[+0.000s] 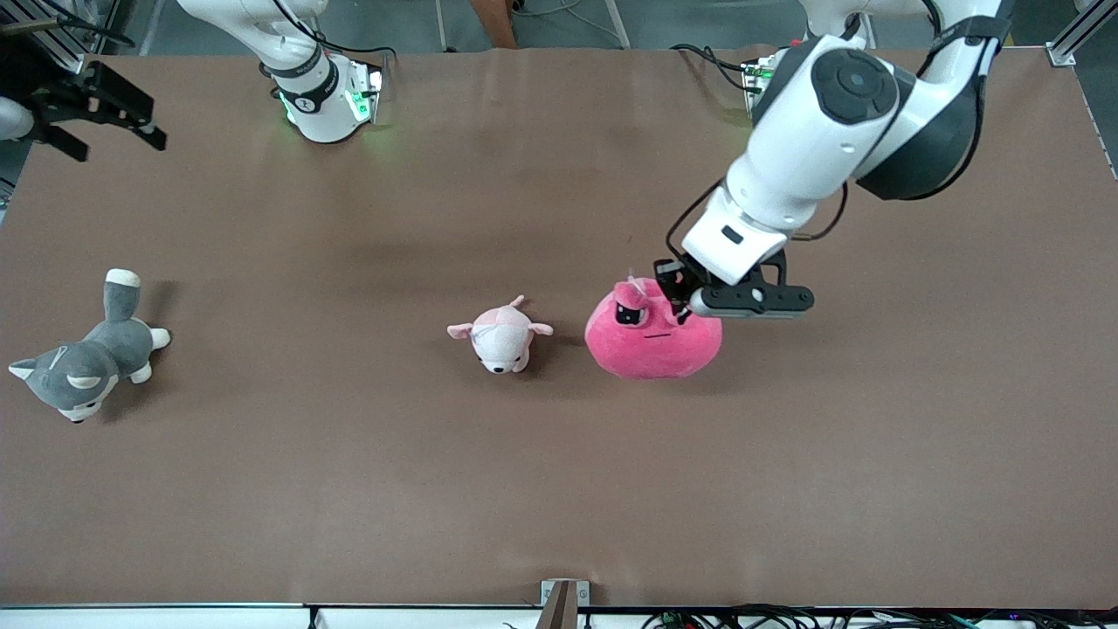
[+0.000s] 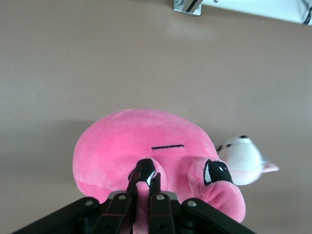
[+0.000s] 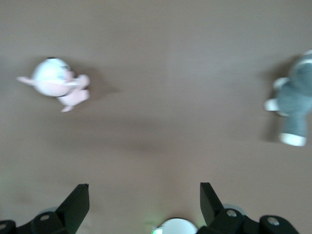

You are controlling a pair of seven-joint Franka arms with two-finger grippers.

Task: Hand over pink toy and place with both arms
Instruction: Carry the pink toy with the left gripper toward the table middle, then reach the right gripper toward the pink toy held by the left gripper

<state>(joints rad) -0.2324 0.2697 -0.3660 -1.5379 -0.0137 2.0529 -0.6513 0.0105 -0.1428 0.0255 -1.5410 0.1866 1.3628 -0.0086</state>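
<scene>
The pink toy (image 1: 653, 341), a hot-pink round plush with dark frowning eyes, hangs well above the table's middle, toward the left arm's end. My left gripper (image 1: 674, 301) is shut on a fold of its pink fabric. In the left wrist view, the fingers (image 2: 139, 180) pinch the toy (image 2: 136, 141) above its mouth line. My right gripper (image 1: 118, 131) waits open and empty, high over the table's edge at the right arm's end; its jaws stand wide apart in the right wrist view (image 3: 145, 187).
A small pale pink-and-white plush (image 1: 500, 338) lies beside the pink toy, toward the right arm's end, and shows in both wrist views (image 2: 241, 158) (image 3: 56, 83). A grey-and-white husky plush (image 1: 83, 362) (image 3: 297, 105) lies near the right arm's end. The brown table (image 1: 349, 489) is bare nearer the front camera.
</scene>
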